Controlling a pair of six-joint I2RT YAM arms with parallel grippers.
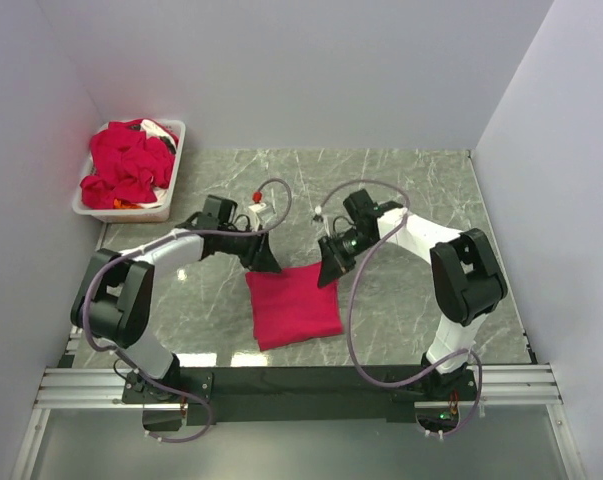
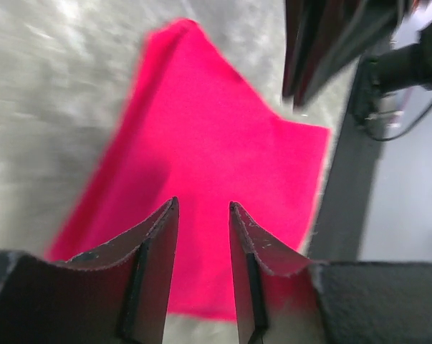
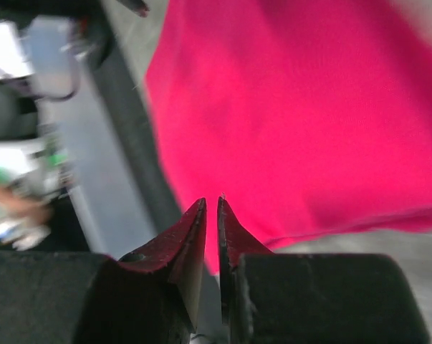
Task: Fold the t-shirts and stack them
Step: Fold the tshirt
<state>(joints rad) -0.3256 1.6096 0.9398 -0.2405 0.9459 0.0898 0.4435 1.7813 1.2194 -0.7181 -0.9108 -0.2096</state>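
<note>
Far left corner of the table (image 1: 411,180): white bin (image 1: 173,135), heaped with crumpled red t-shirts (image 1: 126,165). A bit of white cloth shows at the bin's back rim.

Centre, near edge: one folded t-shirt (image 1: 293,305) lies flat as a rough rectangle, well apart from the bin.

Left gripper (image 1: 264,262) is at the shirt's far left corner. Right gripper (image 1: 328,272) is at its far right corner.

Only the top view shows the bin, and it does not resolve either finger gap.

Left wrist view: left gripper (image 2: 203,204) has its fingers apart with nothing between them. The folded t-shirt (image 2: 223,143) lies beyond, and the dark right gripper (image 2: 309,86) is at the top right. The view is motion-blurred.

Right wrist view: right gripper (image 3: 211,201) has its fingers almost together, with a thin slit and no cloth seen in it. The folded t-shirt (image 3: 309,122) fills the upper right, its hem running just past the tips. The left side is blurred.
</note>
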